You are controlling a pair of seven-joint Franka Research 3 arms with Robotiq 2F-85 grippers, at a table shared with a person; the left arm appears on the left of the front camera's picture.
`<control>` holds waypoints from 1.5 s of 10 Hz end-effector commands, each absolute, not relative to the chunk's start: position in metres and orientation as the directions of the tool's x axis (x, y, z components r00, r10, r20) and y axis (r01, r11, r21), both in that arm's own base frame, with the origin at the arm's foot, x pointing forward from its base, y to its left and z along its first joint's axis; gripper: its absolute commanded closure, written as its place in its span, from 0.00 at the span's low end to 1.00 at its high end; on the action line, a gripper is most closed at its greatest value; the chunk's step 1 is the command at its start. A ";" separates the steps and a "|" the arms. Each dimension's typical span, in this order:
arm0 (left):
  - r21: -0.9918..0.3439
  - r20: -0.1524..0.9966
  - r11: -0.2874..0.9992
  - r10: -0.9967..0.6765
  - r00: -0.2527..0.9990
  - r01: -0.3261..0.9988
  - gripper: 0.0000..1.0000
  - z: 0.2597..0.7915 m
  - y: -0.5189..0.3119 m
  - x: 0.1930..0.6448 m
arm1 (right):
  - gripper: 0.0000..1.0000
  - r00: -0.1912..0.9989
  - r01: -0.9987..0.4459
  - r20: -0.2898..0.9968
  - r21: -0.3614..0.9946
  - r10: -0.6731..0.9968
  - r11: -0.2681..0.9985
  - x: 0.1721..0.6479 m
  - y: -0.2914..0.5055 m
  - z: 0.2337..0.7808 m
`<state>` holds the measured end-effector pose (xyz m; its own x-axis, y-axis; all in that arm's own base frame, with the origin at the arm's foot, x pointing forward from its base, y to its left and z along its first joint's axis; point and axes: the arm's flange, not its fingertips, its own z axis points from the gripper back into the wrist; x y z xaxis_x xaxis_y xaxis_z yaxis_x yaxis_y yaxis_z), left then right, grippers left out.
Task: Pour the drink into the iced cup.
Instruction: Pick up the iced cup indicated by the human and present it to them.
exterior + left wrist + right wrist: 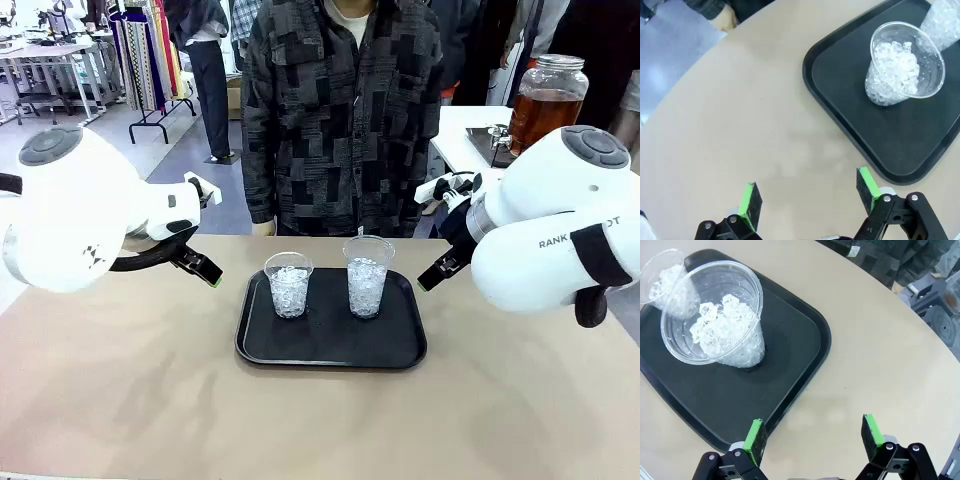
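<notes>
Two chunky, glossy white rounded robot arms here, left arm (pixel 70 210) and right arm (pixel 560 230), each topped with a flat grey disc cap (pixel 50 143). Black printed lettering (pixel 578 236) and a black strap (pixel 600 255) on the right one, thick black cable (pixel 140 262) under the left. Black linkage left gripper (pixel 807 192) and right gripper (pixel 815 432), bright green pads (pixel 747 202), small silvery pivot screws (pixel 883 199).

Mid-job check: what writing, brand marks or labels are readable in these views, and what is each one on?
"RANK" then "OT": on the right arm, white shell; a black strap covers the letters in between.
Small dark emblem on the left arm: a mark, no letters readable.
White tag far off in the right wrist view: too blurred to read.
Jar and tray: no print visible.
</notes>
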<state>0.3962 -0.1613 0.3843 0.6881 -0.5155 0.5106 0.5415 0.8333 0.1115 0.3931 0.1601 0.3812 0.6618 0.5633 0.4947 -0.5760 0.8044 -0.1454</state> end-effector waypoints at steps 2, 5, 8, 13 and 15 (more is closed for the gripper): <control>0.120 0.509 0.832 -0.520 0.685 0.542 0.00 0.387 -0.159 0.396 | 0.00 0.659 -0.575 0.500 -0.147 0.562 0.805 0.393 0.160 0.384; 0.120 0.509 0.832 -0.520 0.685 0.542 0.00 0.387 -0.159 0.396 | 0.00 0.659 -0.575 0.500 -0.147 0.562 0.805 0.393 0.160 0.384; 0.120 0.509 0.832 -0.520 0.685 0.542 0.00 0.387 -0.159 0.396 | 0.00 0.659 -0.575 0.500 -0.147 0.562 0.805 0.393 0.160 0.384; 0.111 0.518 0.828 -0.520 0.679 0.549 0.00 0.397 -0.165 0.394 | 0.00 0.658 -0.568 0.540 -0.101 0.524 0.817 0.396 0.154 0.404; 0.057 0.563 0.820 -0.497 0.660 0.569 0.00 0.433 -0.167 0.386 | 0.00 0.674 -0.571 0.582 0.020 0.455 0.821 0.398 0.141 0.441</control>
<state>0.3905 -0.1729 0.4113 0.6672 -0.5058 0.5469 0.5501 0.8296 0.0961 0.3946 0.1565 0.4197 0.6745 0.4780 0.5626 -0.5424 0.8378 -0.0616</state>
